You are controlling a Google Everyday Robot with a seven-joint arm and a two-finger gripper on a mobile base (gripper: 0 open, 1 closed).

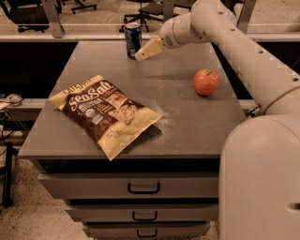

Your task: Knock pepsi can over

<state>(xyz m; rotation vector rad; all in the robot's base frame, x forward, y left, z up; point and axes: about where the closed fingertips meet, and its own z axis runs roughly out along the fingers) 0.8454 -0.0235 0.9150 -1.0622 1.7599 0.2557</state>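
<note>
The pepsi can (133,39) is dark blue with a silver top. It stands upright at the far edge of the grey cabinet top (178,117). My gripper (142,55) reaches in from the right on a long white arm. Its tan tip is right beside the can's lower right side, at or nearly at contact.
A brown and tan Sea Salt chip bag (107,114) lies flat at the front left. A red apple (206,82) sits at the right. The cabinet has drawers (143,187) below. Office chairs (150,9) stand behind. My white body (260,183) fills the lower right.
</note>
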